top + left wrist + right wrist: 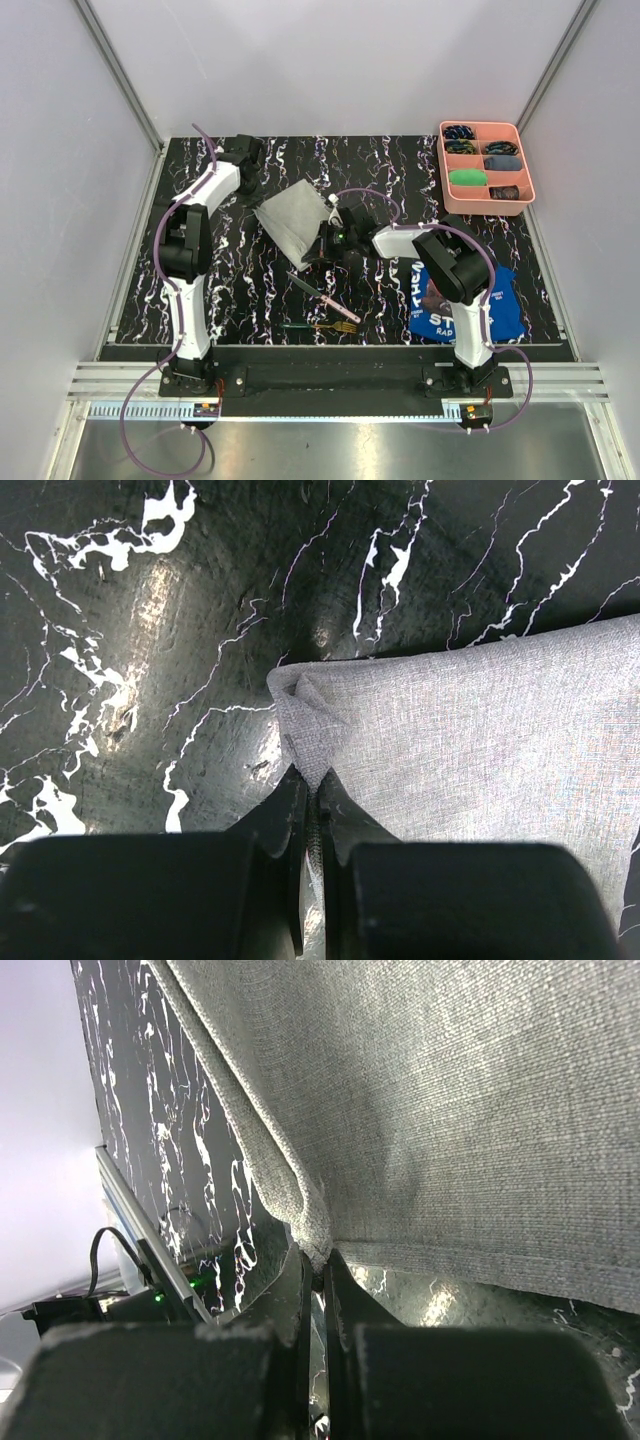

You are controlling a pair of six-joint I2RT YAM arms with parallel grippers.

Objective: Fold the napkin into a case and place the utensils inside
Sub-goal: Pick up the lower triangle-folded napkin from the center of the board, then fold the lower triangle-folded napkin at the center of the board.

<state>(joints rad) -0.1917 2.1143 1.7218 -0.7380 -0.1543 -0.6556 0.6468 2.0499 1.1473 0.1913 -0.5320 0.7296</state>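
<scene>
The napkin [293, 222] is caught at two points, one in each gripper, and spans the stretch between them. The left gripper [312, 785] has its jaws pressed together on a crumpled corner just ahead of its fingertips, with the rest of the cloth spreading away to its right. The right gripper [320, 1263] is likewise clamped on a bunched edge at its tips, and the cloth fans out above and beyond it (a doubled hem running off to its left suggests one layer already turned over, though I cannot be sure). Near this gripper the cloth seems raised off the table [230, 290].

By my reading this is the folding step, early on: no narrow case is formed, and the knife [327, 296] and fork [322, 326] lie on the table behind the right gripper, toward the arm bases, untouched.

The next move calls for both grippers to travel together, keeping the cloth lightly taut so it neither sags nor slips out, carrying the pinched points across the napkin and laying them squarely on the far edge before letting go.
</scene>
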